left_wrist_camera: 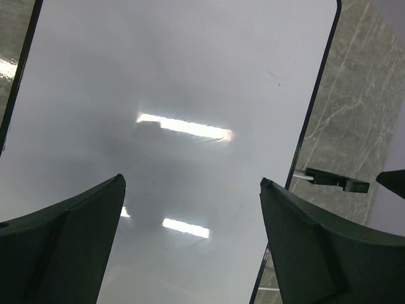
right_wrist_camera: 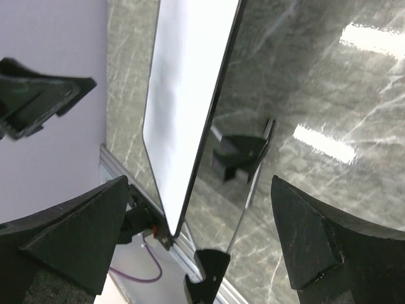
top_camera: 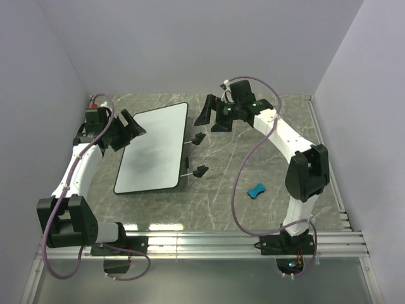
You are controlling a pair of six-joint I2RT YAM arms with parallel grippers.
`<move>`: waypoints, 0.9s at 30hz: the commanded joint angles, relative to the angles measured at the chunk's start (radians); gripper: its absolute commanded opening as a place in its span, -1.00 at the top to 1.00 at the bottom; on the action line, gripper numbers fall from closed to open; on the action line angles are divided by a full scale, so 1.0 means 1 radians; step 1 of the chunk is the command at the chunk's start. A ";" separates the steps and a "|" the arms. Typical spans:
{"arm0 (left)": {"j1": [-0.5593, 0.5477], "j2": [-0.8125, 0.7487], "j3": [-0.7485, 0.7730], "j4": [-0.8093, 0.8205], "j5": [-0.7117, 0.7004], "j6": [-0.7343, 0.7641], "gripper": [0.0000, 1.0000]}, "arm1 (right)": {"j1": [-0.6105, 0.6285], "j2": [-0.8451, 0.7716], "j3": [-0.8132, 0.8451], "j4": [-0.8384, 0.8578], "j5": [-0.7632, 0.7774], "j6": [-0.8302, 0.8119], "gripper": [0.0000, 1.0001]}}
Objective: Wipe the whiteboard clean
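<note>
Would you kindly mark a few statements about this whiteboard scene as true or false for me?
1. The blue eraser lies on the table, apart from the whiteboard. True.
2. The jaws of the right arm grip the eraser. False: they stand open and empty.
3. The jaws of the left arm stand open above the whiteboard. True.
4. The whiteboard is full of bold writing. False: it is almost blank, with a faint grey smudge.

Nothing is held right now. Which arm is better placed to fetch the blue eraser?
Right, probably. The eraser lies on the table on that arm's side, near its base. The right gripper is open by the whiteboard's far corner; the open left gripper sits at the opposite edge.
</note>
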 commanded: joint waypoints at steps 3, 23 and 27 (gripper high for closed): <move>-0.012 -0.004 0.058 -0.012 -0.005 0.017 -0.85 | 0.041 0.092 0.100 -0.071 0.022 -0.028 -0.99; -0.893 -0.159 0.061 -0.282 -0.656 0.043 -0.99 | 0.016 -0.073 -0.191 -0.112 0.139 -0.056 -0.99; -0.926 -0.084 0.049 -0.350 -0.766 -0.013 -0.99 | 0.004 -0.147 -0.265 -0.088 0.144 -0.042 -0.99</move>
